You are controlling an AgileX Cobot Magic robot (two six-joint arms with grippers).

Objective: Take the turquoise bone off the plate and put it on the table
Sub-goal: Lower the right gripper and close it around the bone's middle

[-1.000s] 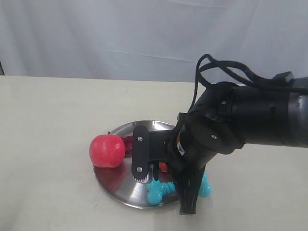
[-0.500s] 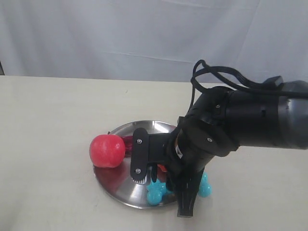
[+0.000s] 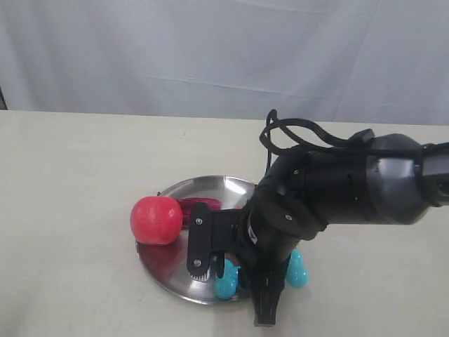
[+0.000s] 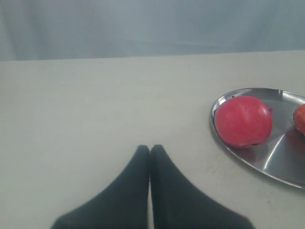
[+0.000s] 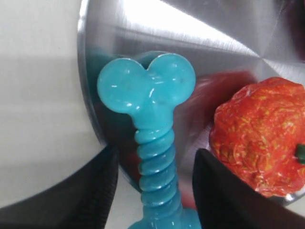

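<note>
The turquoise bone [image 5: 155,157] lies across the near rim of the steel plate [image 5: 190,43], one knobbed end on the plate and the ribbed shaft over the rim. My right gripper [image 5: 157,155] is open, one finger on each side of the shaft, not touching it. In the exterior view the right arm covers most of the bone [image 3: 226,284]; only its two ends show at the plate [image 3: 168,263] front edge, and the right gripper [image 3: 228,270] straddles it from above. My left gripper [image 4: 150,149] is shut and empty over the cream table [image 4: 86,105], left of the plate [image 4: 276,162].
A red apple [image 3: 156,220] sits on the plate's left side, also the apple [image 4: 243,120] in the left wrist view. An orange-red bumpy fruit [image 5: 259,138] lies on the plate right beside the bone. A dark magenta item [image 3: 195,207] lies behind the apple. A grey curtain backs the table.
The right arm has dropped lower over the plate's front edge, bringing its open fingers down around the bone. The bone, apple and plate stayed put.
</note>
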